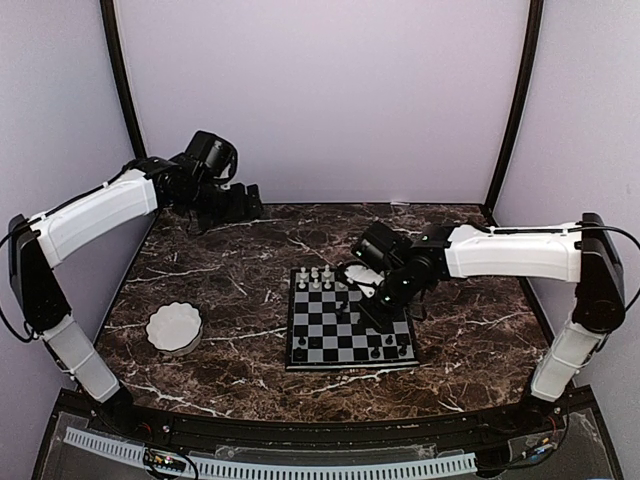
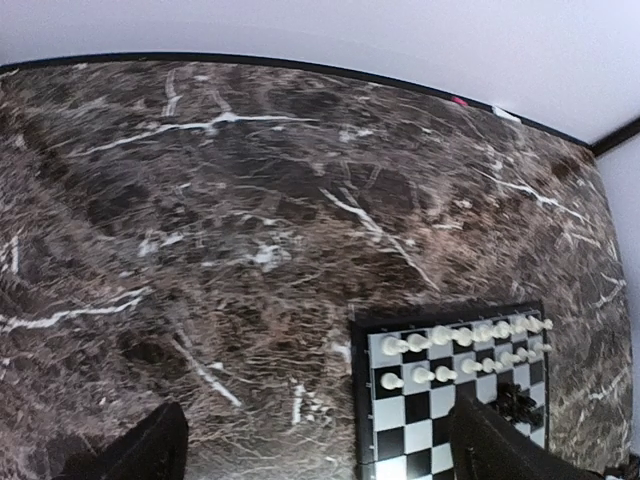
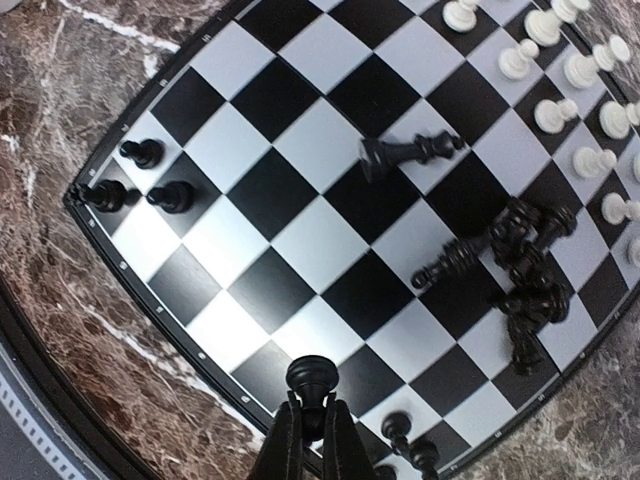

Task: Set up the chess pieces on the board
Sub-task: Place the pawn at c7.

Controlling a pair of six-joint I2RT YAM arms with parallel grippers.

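Black pawn (image 3: 311, 378) pinched in the right tool (image 3: 310, 415), low over the board (image 3: 300, 235) near its edge; left tool (image 2: 320, 450) spread wide above the marble bench (image 2: 250, 200), toward 11 o'clock.

- We see pale lilac walls (image 1: 320, 100) at 12, 9 and 3 o'clock.
- Two black posts (image 1: 123, 80) stand at 10 and 2 o'clock.
- The tabletop (image 1: 220, 265) is dark marble with white veins.
- A white ribbed strip (image 1: 300, 468) runs along 6 o'clock.
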